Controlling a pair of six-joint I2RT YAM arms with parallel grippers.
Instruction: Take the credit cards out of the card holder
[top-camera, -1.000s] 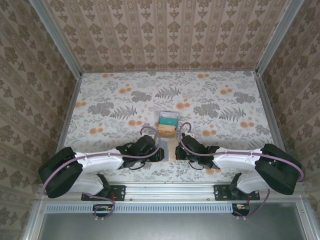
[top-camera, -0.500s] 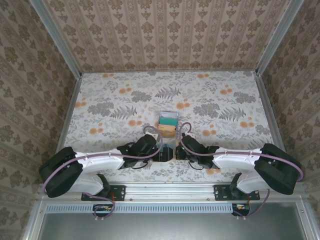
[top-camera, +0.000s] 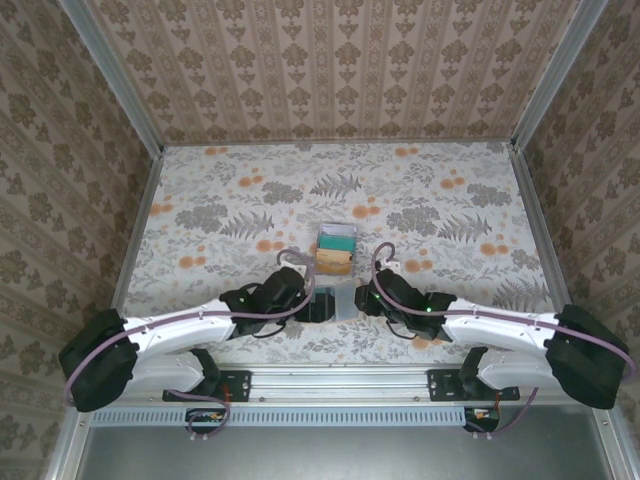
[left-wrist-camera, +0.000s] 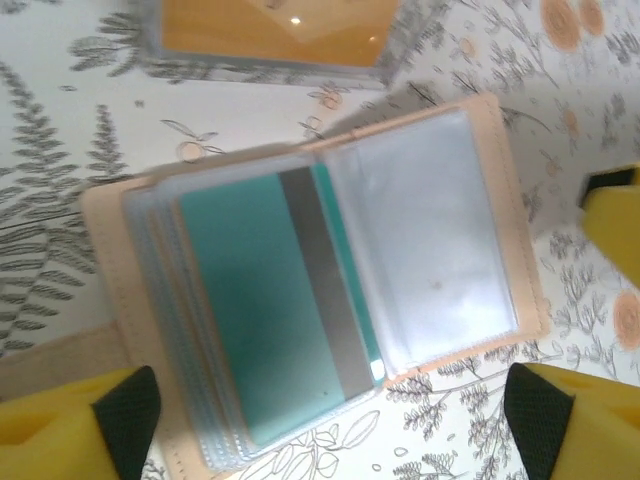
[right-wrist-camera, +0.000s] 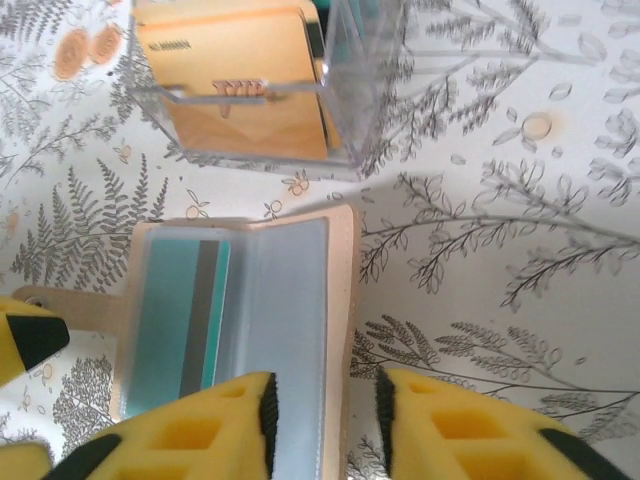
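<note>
Floral tabletop: card holder lies open between left gripper, spread wide, and right gripper, barely parted, both empty. Orange card sits out at 12 o'clock; teal card is still sleeved.

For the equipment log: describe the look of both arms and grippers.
The left arm and right arm have white rounded links, bulky black joint housings and looping purple cables. The left gripper and right gripper are black with yellow fingers carrying black pads.
</note>
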